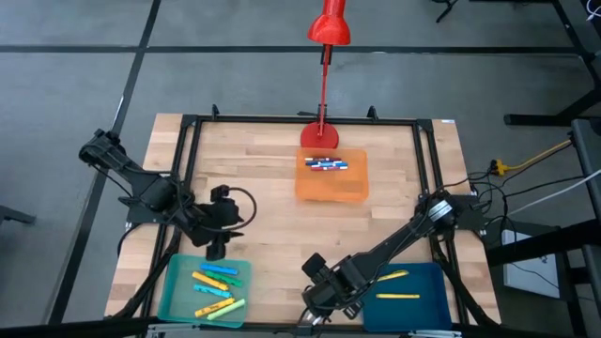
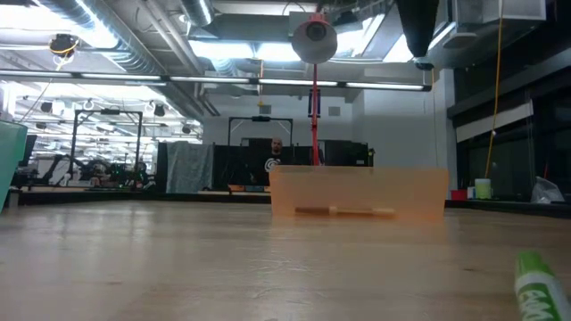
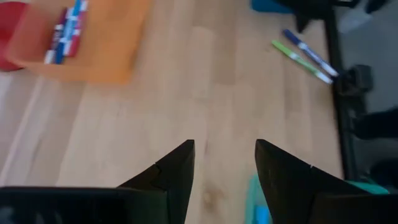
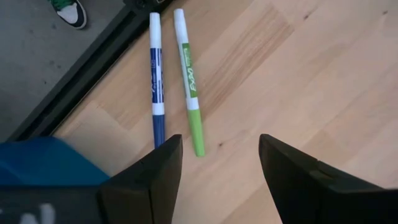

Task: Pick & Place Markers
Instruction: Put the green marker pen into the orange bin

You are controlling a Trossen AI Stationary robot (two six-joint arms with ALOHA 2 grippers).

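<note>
Right gripper: jaws spread wide, empty, hovering over bare wood just beside the blue tray.
Left gripper: jaws parted, holding nothing, at the teal tray's far edge.
Green marker: white-bodied, lying flat on the table.
Blue marker: alongside the green one, just beside it.

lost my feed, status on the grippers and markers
Left gripper fingers open, empty, above teal tray. Right gripper fingers open, empty, over blue marker and green marker on the table. Nothing in the way.
</note>
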